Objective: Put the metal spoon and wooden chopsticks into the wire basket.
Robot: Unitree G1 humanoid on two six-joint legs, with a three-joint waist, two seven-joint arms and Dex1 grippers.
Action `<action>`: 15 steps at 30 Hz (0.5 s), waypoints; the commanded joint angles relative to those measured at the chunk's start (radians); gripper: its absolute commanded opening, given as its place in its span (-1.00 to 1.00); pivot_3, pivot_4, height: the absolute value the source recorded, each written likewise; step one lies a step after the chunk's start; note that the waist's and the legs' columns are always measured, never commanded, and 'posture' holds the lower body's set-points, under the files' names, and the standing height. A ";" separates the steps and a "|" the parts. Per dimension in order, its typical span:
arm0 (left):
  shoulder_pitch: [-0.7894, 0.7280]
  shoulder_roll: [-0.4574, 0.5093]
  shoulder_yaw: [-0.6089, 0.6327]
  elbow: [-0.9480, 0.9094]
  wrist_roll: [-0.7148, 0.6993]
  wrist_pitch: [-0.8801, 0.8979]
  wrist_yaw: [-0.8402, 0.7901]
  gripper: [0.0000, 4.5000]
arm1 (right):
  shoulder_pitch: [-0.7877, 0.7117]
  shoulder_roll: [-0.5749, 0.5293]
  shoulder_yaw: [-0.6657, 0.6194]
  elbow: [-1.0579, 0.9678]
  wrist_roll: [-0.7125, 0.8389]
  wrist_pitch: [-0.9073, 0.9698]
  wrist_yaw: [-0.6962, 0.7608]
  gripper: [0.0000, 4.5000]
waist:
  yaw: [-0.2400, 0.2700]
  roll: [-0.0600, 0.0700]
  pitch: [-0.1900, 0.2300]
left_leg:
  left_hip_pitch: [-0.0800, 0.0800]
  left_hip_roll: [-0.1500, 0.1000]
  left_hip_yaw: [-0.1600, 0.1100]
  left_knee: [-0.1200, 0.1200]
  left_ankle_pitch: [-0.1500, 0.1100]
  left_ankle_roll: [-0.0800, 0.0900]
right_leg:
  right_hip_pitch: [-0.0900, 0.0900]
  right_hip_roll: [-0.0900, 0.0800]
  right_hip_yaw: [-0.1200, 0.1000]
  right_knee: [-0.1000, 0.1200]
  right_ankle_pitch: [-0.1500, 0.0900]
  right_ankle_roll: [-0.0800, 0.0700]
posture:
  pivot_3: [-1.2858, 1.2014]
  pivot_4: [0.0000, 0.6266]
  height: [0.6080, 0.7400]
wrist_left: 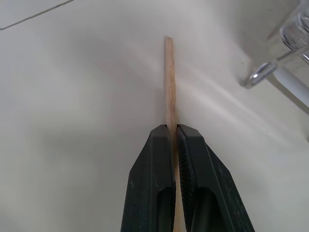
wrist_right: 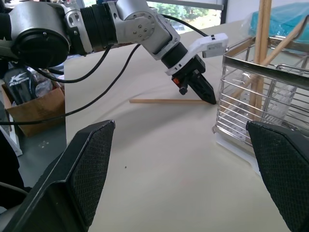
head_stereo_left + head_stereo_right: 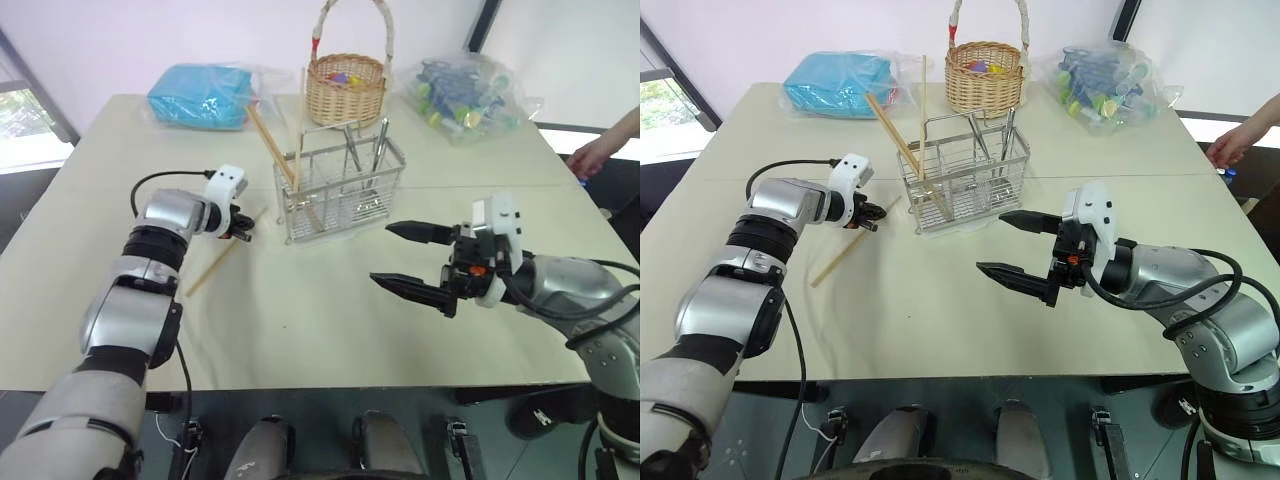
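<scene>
My left gripper (image 3: 243,233) is shut on the far end of one of the wooden chopsticks (image 3: 215,262), a tan stick lying flat on the table just left of the wire basket (image 3: 340,190). The left wrist view shows the stick (image 1: 169,82) pinched between the black fingers (image 1: 154,159). Three more chopsticks (image 3: 272,145) lean upright in the basket's left part. Shiny metal stems (image 3: 381,140) rise from its right part; I cannot tell whether one is the metal spoon. My right gripper (image 3: 380,254) hovers open and holds nothing, in front of and to the right of the basket.
A round wicker basket (image 3: 346,85) stands behind the wire basket. A blue bundle in plastic (image 3: 200,95) lies at the back left, a clear bag of small items (image 3: 465,95) at the back right. A person's hand (image 3: 600,155) rests at the right edge.
</scene>
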 commanded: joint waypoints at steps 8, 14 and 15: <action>0.045 0.139 0.202 -0.032 -0.018 0.012 0.185 -0.99 | -0.034 -0.004 -0.024 -0.007 0.037 -0.017 0.041 1.00 | 0.000 0.000 0.000 | -0.001 0.001 0.000 0.000 0.000 0.000 | -0.002 0.000 0.000 0.001 0.000 0.000 | 0.03 -0.52 1.00; 0.089 0.190 0.317 -0.095 -0.041 0.034 0.272 -0.99 | -0.055 -0.016 -0.009 -0.003 0.068 -0.006 0.106 1.00 | 0.006 -0.001 0.000 | -0.001 0.000 -0.001 0.000 0.000 0.000 | -0.002 0.000 0.000 0.001 0.000 0.000 | 0.03 -0.52 1.00; 0.099 0.199 0.336 -0.114 -0.047 0.037 0.284 -0.99 | -0.061 -0.014 -0.005 0.001 0.065 -0.007 0.107 1.00 | 0.005 -0.001 0.000 | -0.001 0.000 -0.001 0.000 0.000 0.000 | -0.002 -0.001 0.000 0.001 0.000 0.000 | 0.03 -0.52 1.00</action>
